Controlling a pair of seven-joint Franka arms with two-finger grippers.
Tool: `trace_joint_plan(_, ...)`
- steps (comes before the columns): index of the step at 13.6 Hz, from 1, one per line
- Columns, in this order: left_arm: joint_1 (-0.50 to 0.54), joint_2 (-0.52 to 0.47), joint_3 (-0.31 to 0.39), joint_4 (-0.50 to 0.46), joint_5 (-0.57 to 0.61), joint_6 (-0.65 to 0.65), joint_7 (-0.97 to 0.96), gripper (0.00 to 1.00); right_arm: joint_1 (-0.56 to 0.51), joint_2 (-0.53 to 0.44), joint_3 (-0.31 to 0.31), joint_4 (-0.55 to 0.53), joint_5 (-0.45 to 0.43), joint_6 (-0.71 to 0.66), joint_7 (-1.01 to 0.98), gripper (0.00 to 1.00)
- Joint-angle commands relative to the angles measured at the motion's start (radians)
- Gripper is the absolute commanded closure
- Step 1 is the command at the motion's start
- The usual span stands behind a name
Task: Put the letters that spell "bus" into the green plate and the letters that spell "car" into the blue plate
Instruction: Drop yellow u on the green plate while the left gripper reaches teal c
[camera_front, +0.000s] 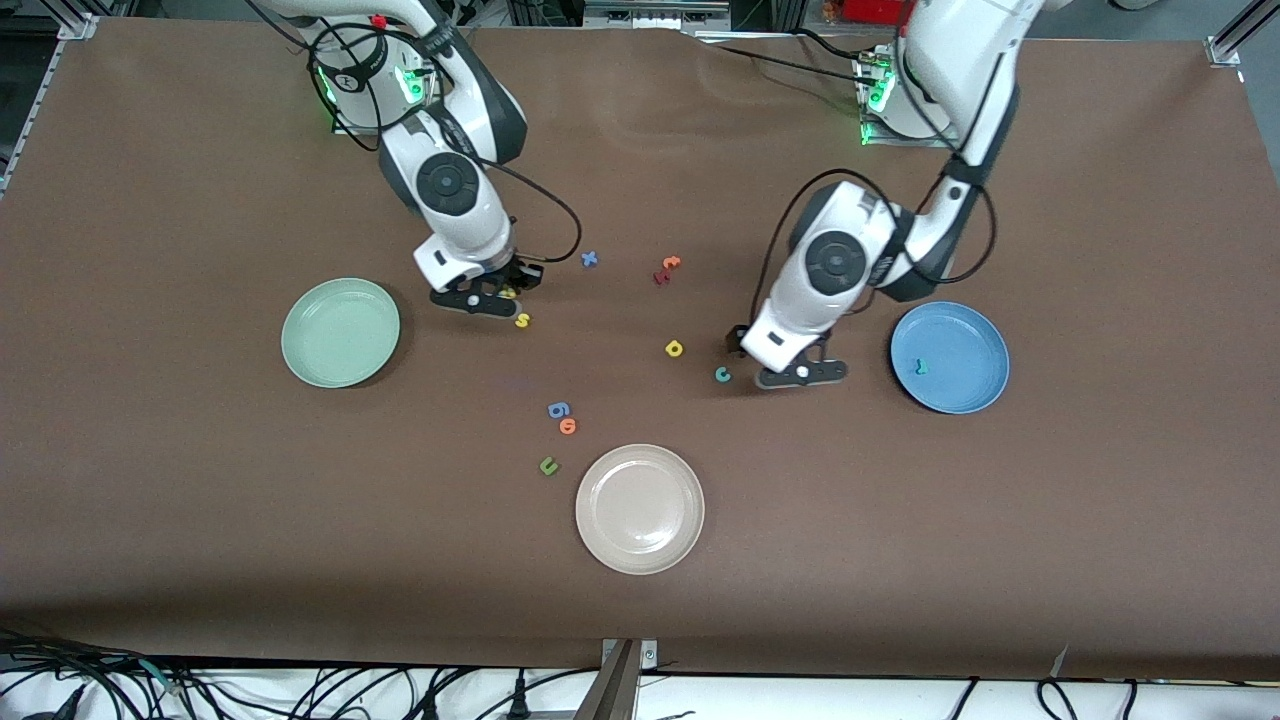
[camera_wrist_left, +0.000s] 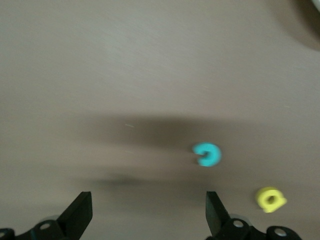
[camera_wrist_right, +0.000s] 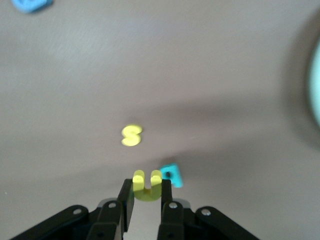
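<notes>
2 grippers: right gripper (camera_wrist_right: 146, 192) pinches the small yellow foam "u" (camera_wrist_right: 146, 186); left gripper (camera_wrist_left: 149, 212) spread wide, tiny teal foam "c" (camera_wrist_left: 207, 154) just ahead.

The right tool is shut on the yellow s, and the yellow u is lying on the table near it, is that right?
Not quite: the letters are swapped. In the right wrist view the right tool is shut on the yellow u, while the yellow s lies free on the table near it.
</notes>
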Motion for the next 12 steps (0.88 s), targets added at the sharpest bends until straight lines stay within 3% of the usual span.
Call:
trace_joint_plan(1, -0.031, 0.107, 0.012, 0.132, -0.02, -0.028, -0.115, 0.0, 0.004, -0.073, -0.094, 0.006, -0.012, -0.139, -0.115, 1.0)
trace_joint_plan(4, -0.038, 0.141, 0.012, 0.17, -0.02, -0.028, -0.166, 0.0, 0.004, -0.109, -0.243, 0.006, -0.012, -0.224, -0.305, 1.0)
trace_joint_plan(8, -0.04, 0.171, 0.012, 0.195, -0.02, -0.028, -0.169, 0.0, -0.002, -0.071, -0.419, 0.006, -0.012, -0.213, -0.556, 1.0)
trace_joint_plan(10, -0.04, 0.181, 0.012, 0.195, -0.02, -0.023, -0.166, 0.0, -0.03, -0.012, -0.473, 0.006, -0.009, -0.184, -0.655, 1.0)
trace_joint_plan(12, -0.041, 0.188, 0.012, 0.195, -0.021, -0.019, -0.169, 0.01, -0.08, 0.037, -0.473, 0.006, -0.006, -0.147, -0.739, 1.0)
